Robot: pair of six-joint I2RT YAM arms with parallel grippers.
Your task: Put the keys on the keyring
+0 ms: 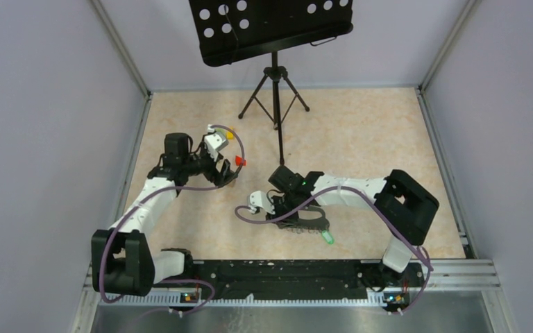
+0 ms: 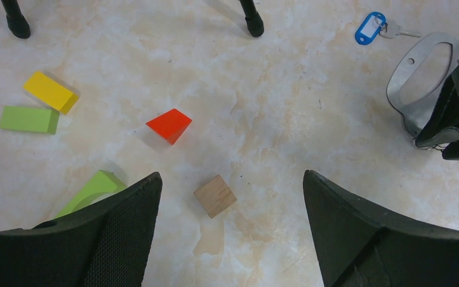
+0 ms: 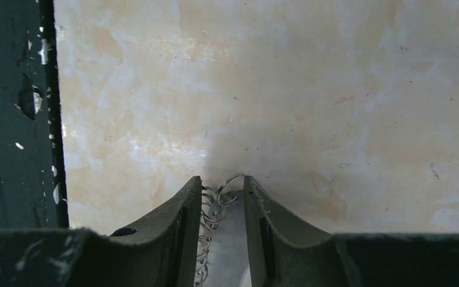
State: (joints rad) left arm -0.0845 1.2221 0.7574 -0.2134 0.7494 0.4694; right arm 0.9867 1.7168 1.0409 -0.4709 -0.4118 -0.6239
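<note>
The keyring (image 2: 419, 76), a grey oval loop, shows at the right edge of the left wrist view, with the dark fingers (image 2: 456, 110) of my right gripper part open at its near side. In the right wrist view my right gripper (image 3: 221, 182) is part open over the keyring (image 3: 232, 239), and its chain (image 3: 210, 210) of small wire rings lies against the left finger. A key with a blue tag (image 2: 370, 28) lies on the floor just beyond the loop. A green-tagged key (image 1: 327, 237) lies by the keyring (image 1: 311, 223). My left gripper (image 2: 230, 179) hangs open above a wooden cube (image 2: 215, 195).
Loose blocks lie under the left arm: yellow (image 2: 51, 91), green (image 2: 28, 119), red (image 2: 169, 125) and a green arch (image 2: 92, 190). A black music stand (image 1: 275, 28) on a tripod (image 1: 275, 97) stands at the back. The dark base rail (image 3: 12, 113) runs close to my right gripper.
</note>
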